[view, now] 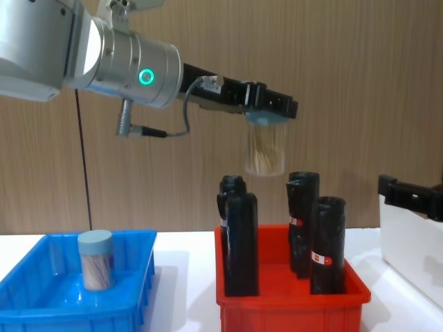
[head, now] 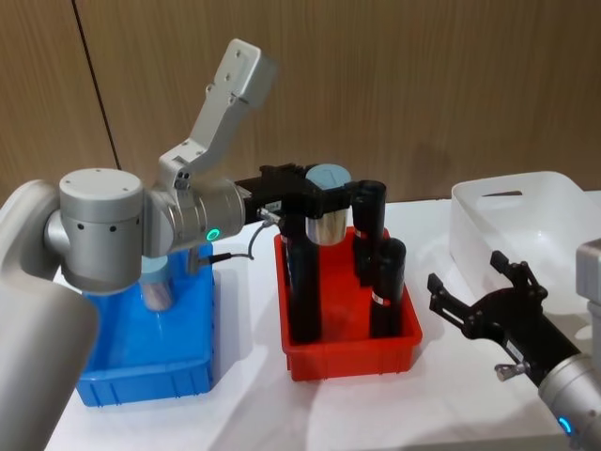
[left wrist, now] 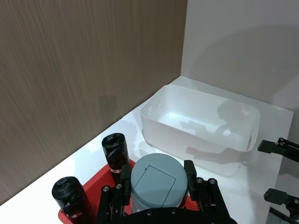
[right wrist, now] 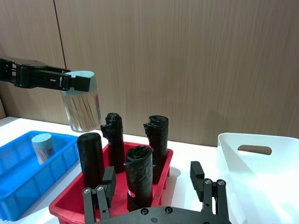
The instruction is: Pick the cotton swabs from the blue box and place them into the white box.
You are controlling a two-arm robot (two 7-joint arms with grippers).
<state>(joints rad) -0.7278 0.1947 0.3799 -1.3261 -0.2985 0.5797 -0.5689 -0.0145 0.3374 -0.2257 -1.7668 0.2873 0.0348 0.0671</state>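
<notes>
Our left gripper [view: 268,109] pinches one swab jar [view: 265,151] above the red bin [view: 291,306], white box [left wrist: 187,140] at the table's right edge empty, second jar [view: 95,259] in the blue box [view: 76,321], our right gripper [head: 470,279] spread.

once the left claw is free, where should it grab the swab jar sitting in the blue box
Probably by its lid, coming down from above. The swab jar stands upright in the blue box, whose walls screen its lower body from the sides. The left claw holds another jar by its lid end above the red bin.
</notes>
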